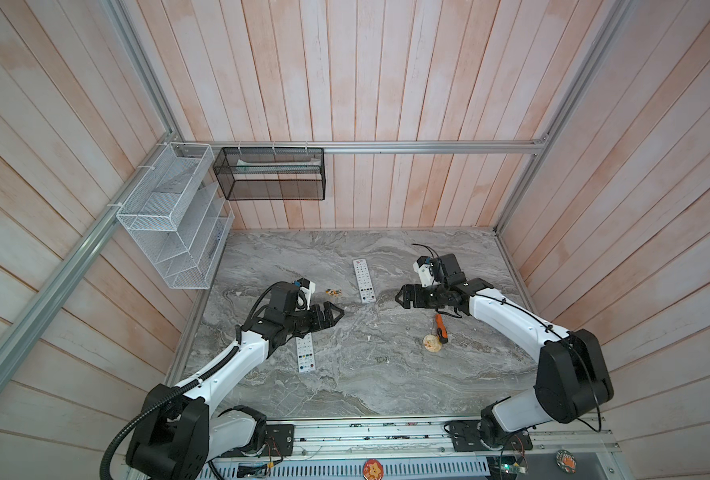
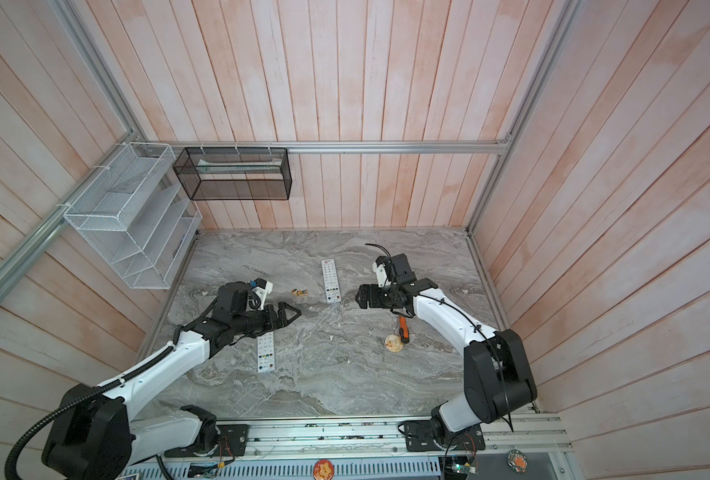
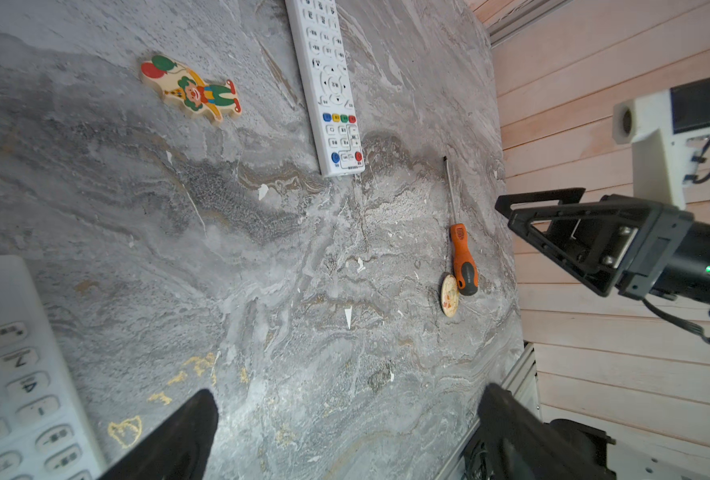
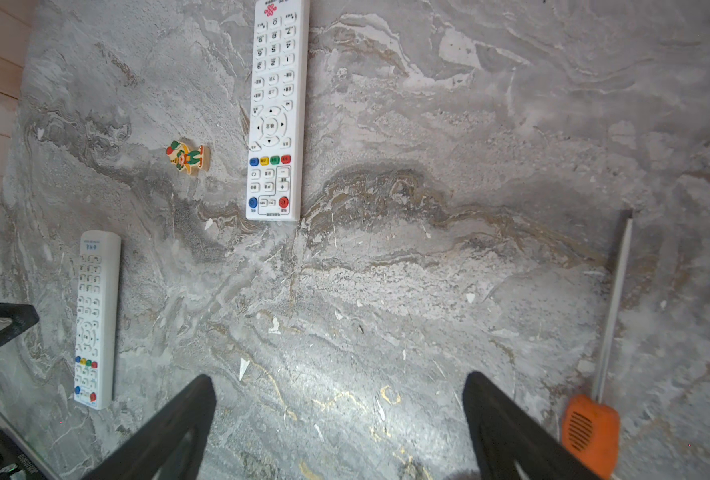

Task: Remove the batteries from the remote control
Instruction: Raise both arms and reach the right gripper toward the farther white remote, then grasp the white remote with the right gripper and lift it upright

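The left hand [image 3: 347,395] hangs spread and empty over the table [image 3: 262,270], with the near remote [image 3: 16,374] just beside one finger. The right hand [image 4: 338,378] is spread and empty too, close to the screwdriver [image 4: 590,432]. The near remote and the far remote [image 4: 276,112] both lie buttons up, backs hidden, touched by neither hand. No batteries show anywhere, so they are probably inside. Nothing looks done yet: turning a remote over, opening its back and lifting the cells out all remain.
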Robot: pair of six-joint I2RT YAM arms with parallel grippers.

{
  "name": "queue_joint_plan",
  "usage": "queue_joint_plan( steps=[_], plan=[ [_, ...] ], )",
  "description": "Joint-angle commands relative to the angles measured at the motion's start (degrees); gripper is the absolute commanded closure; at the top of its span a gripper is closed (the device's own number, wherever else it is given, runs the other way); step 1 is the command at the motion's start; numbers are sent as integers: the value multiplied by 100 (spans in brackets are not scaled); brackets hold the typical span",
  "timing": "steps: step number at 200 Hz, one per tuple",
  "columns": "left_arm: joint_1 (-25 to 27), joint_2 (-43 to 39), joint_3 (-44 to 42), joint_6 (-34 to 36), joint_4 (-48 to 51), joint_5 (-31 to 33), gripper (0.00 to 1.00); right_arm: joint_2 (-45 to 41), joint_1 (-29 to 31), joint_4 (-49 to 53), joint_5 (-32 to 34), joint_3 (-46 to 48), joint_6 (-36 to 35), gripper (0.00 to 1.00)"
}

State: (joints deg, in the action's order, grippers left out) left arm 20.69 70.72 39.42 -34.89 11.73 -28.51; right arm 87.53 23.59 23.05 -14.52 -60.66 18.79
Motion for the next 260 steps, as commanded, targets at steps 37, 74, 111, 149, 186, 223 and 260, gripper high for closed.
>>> queue_joint_plan(
  steps=[37, 74, 111, 149, 186, 223, 260],
  plan=[
    [3, 421, -7, 239, -219, -118, 0, 990, 81, 29, -301, -778, -199, 6],
    [-6, 535, 66, 246, -256, -68, 0, 1763, 215, 150, -255, -1603, -218, 6],
    [-12, 553, 35, 246, -248, -32, 0, 2778, 437, 562, 98, -2937, -355, 6],
    [-21, 421, -53, 185, -271, -49, 0, 3861, 676, 1089, 577, -4379, -499, 5],
    [-34, 247, -108, 279, -83, -34, 0, 4716, 832, 1620, 773, -5552, -490, 4],
    [-73, 37, -284, 310, 6, -27, 0, 5238, 1006, 1890, 1112, -6180, -508, 4],
    [-141, -193, -434, 307, 49, -44, 0, 5611, 1065, 2109, 1312, -6612, -472, 8]
  ],
)
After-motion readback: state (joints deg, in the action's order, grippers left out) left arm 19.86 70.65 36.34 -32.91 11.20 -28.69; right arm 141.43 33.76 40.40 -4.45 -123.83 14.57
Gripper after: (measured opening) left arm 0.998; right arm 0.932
